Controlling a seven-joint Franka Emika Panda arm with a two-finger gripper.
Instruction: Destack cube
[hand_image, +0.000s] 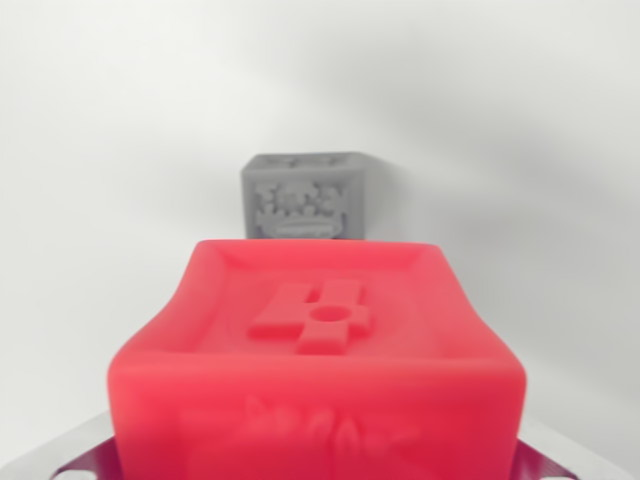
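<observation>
- Wrist view: I see a red cube (318, 355) filling the lower half of the picture, very close to the camera and a little blurred at its near edge.
- Its top face has a raised rim and an embossed mark in the middle with a small round hole in it; the near face carries a relief pattern that I cannot read.
- Beyond the red cube, just past its far edge and slightly toward the wrist view's left of centre, stands a grey cube (304, 197), upright, with a patterned front face.
- I cannot tell whether the grey cube touches the red cube; the red cube hides the grey one's base.
- Both sit against a plain white surface (110, 160), with a soft shadow to the wrist view's right of the grey cube.
- At the bottom corners, on either side of the red cube, I see shiny metal parts of the gripper (318, 462), one with a slot.
- The fingertips are hidden behind the red cube, so I cannot tell whether the jaws are apart or clamped on it.
</observation>
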